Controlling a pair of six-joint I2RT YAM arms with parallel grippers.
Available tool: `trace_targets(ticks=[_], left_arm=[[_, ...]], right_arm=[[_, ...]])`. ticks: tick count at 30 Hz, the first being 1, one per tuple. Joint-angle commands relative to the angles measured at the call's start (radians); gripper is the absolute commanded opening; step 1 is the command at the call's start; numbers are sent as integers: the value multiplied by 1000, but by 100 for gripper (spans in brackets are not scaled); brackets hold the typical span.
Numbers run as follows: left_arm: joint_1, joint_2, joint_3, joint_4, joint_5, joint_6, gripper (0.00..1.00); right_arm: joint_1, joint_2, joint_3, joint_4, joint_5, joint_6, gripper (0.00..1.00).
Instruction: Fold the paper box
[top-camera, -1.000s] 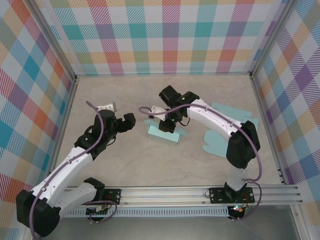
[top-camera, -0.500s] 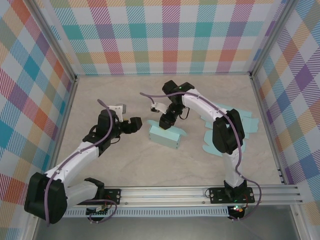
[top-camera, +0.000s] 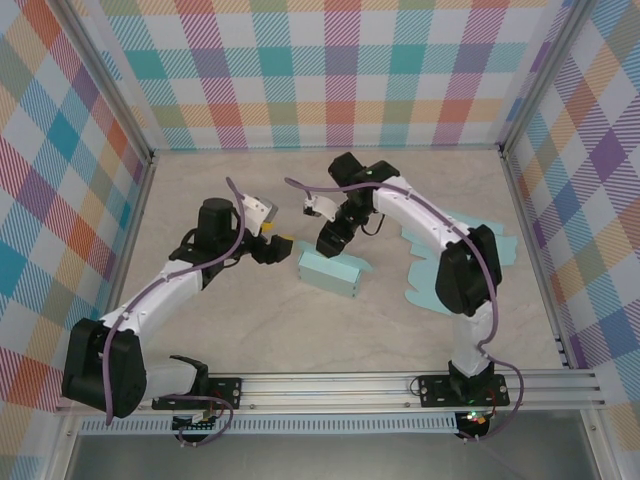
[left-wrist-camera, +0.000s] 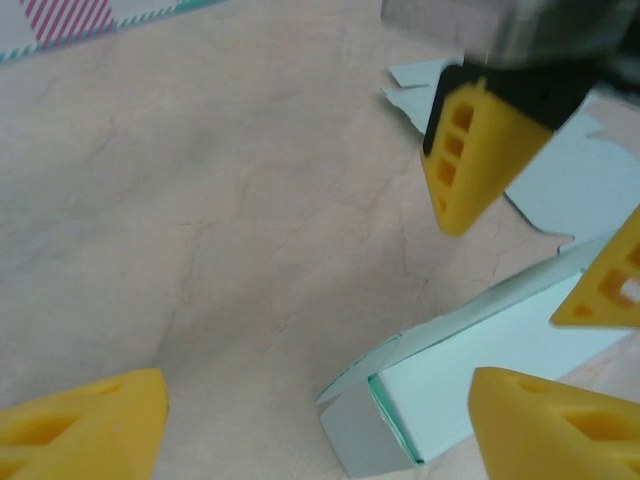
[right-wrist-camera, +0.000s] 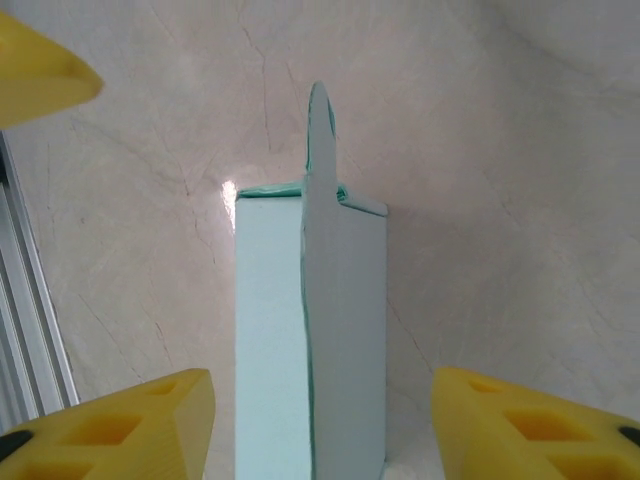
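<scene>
The light teal paper box (top-camera: 330, 273) lies on the table's middle as a folded long block, one end flap (left-wrist-camera: 375, 440) hanging loose toward my left gripper. My right gripper (top-camera: 328, 240) hovers over the box's far side, open. In the right wrist view its yellow fingers straddle the box (right-wrist-camera: 310, 330) with a gap on each side. My left gripper (top-camera: 275, 246) stands open just left of the box. The box's open end (left-wrist-camera: 480, 370) lies between its fingertips (left-wrist-camera: 90, 420), nearer the right one. The right gripper's fingers (left-wrist-camera: 470, 150) show above the box there.
Flat teal paper blanks (top-camera: 445, 270) lie at the right, under the right arm. Checked walls (top-camera: 340, 70) close in the table on three sides. A metal rail (top-camera: 350, 385) runs along the near edge. Bare tabletop (top-camera: 250, 330) lies in front of the box.
My right gripper has opened and let go of the box. The left arm has swung right, toward the box's left end, its jaws a little narrower.
</scene>
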Motion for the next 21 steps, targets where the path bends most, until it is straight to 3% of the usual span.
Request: trace_targets(ticks=[1,7,10,18,21], left_arm=[[14,8,79,-136,51,187,71],[-5,114,250,-415,64,331,65],[-31,159,313,-502,19,402,63],[-82,294,487,-655,-71,495,60],[-105,343,534,-673,-94,511,53]], right_arm=[[2,-149,-70,104,73,127,62],[2,-443,-326,289,289,486,59],[2,-542,-411,261,329,604,59],[2,-681,-610,217,370,767,60],[2,-684,-636,223,379,789,60]])
